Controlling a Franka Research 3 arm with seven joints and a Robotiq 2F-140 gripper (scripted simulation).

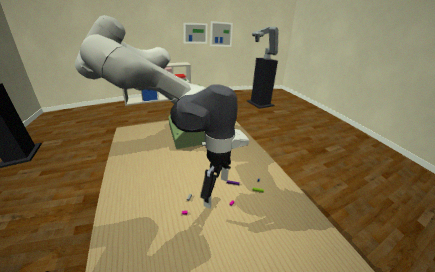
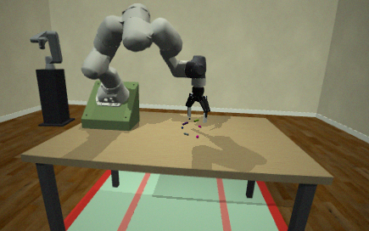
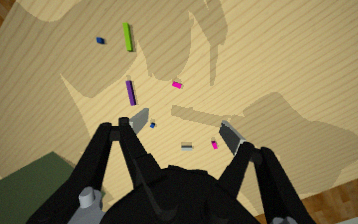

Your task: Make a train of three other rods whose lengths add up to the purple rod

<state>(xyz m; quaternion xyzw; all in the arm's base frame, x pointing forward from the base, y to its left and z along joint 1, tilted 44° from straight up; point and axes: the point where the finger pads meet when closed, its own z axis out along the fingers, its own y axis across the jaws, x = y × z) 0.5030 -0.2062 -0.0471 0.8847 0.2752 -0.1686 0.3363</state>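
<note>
We see no container on the table (image 2: 107, 153); a white shelf unit (image 1: 188, 66) at the back wall holds a red and a blue item, too small for us to name. Our gripper (image 3: 184, 131) hangs above the wooden table top with fingers spread wide, nothing between them. Below it, in the wrist view, a small blue rod (image 3: 152, 125) sits just beside one fingertip, a grey rod (image 3: 187, 146) and a magenta rod (image 3: 214, 144) lie near each other between the fingertips. Farther out we find the purple rod (image 3: 130, 92), a second magenta rod (image 3: 177, 85), the lime rod (image 3: 127, 36) and a second blue rod (image 3: 100, 40); all lie flat and apart, none touching. The arm stands on a green base (image 2: 125, 119) at the table's rear. Wooden floor, beige walls, two framed pictures (image 1: 208, 33), and a black pedestal (image 1: 263, 82) carrying a small grey arm.
</note>
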